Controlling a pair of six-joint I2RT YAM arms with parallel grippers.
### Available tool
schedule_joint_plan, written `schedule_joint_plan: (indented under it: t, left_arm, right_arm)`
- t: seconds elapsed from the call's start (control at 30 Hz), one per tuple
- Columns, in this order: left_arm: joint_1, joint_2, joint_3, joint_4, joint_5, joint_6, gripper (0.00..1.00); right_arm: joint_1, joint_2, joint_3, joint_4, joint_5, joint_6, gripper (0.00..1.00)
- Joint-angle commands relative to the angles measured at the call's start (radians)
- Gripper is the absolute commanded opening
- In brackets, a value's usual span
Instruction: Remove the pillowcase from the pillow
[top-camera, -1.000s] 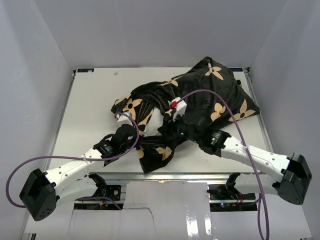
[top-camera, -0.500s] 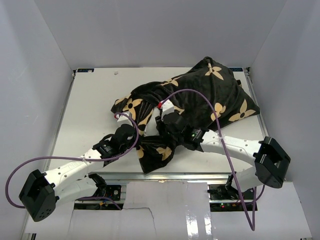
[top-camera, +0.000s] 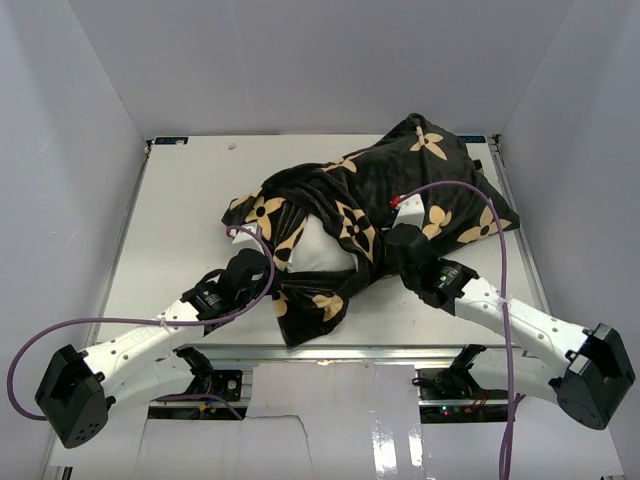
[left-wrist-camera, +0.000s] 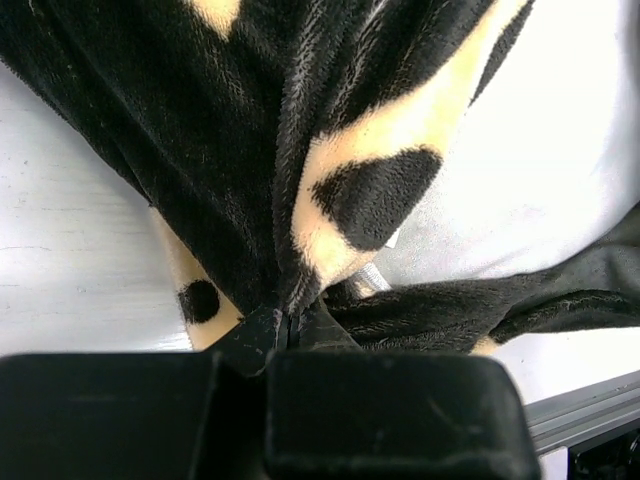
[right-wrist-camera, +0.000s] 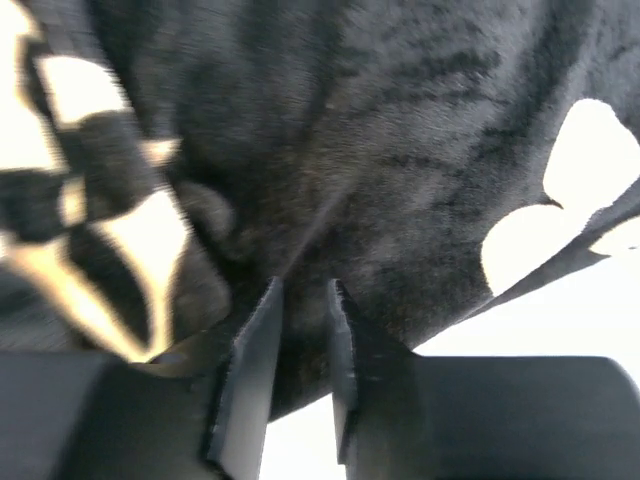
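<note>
The black pillowcase (top-camera: 400, 190) with tan flower prints lies bunched from the table's middle to its back right. A patch of the white pillow (top-camera: 318, 246) shows through its opening. My left gripper (top-camera: 262, 268) is shut on the pillowcase's near edge. In the left wrist view its jaws (left-wrist-camera: 287, 322) pinch a fold of the pillowcase (left-wrist-camera: 250, 150), with the pillow (left-wrist-camera: 530, 190) to the right. My right gripper (top-camera: 402, 236) rests on the pillowcase's right part. Its jaws (right-wrist-camera: 302, 300) stand narrow, with nothing between them.
The white table (top-camera: 170, 220) is boxed in by pale walls on the left, back and right. A metal rail (top-camera: 330, 352) runs along the near edge. Purple cables (top-camera: 470, 195) loop over both arms, the right one arching above the pillowcase.
My right arm has swung from the pillowcase's middle to its right part, and its jaws have narrowed. The white pillow now shows in the middle. The left arm has stayed put.
</note>
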Motion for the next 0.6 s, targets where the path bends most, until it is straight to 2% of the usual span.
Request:
schedule_joint_plan:
  t: [0.0,0.07,0.17,0.3,0.47,0.57]
  left_arm:
    - [0.004,-0.021,0.0,-0.027,0.007,0.009,0.0]
    - [0.004,-0.023,-0.002,-0.021,0.016,0.009,0.0]
    - [0.005,-0.026,-0.008,-0.013,0.021,0.009,0.0]
    - [0.004,-0.023,-0.016,-0.004,0.024,0.003,0.0]
    - [0.004,-0.015,-0.022,0.008,0.041,0.0,0.0]
    - [0.004,-0.021,-0.029,0.001,0.03,0.0,0.0]
  right_arm:
    - [0.017,-0.065,0.044,-0.021,-0.071,0.021,0.32]
    - [0.05,-0.097,0.066,-0.041,-0.113,0.022,0.39]
    - [0.12,-0.129,0.104,-0.032,-0.166,0.0,0.4]
    - [0.182,-0.088,0.112,0.101,-0.453,-0.068,0.41]
    - [0.228,0.141,0.226,0.118,-0.437,-0.123,0.5]
    - [0.229,0.252,0.289,0.158,-0.352,-0.152,0.62]
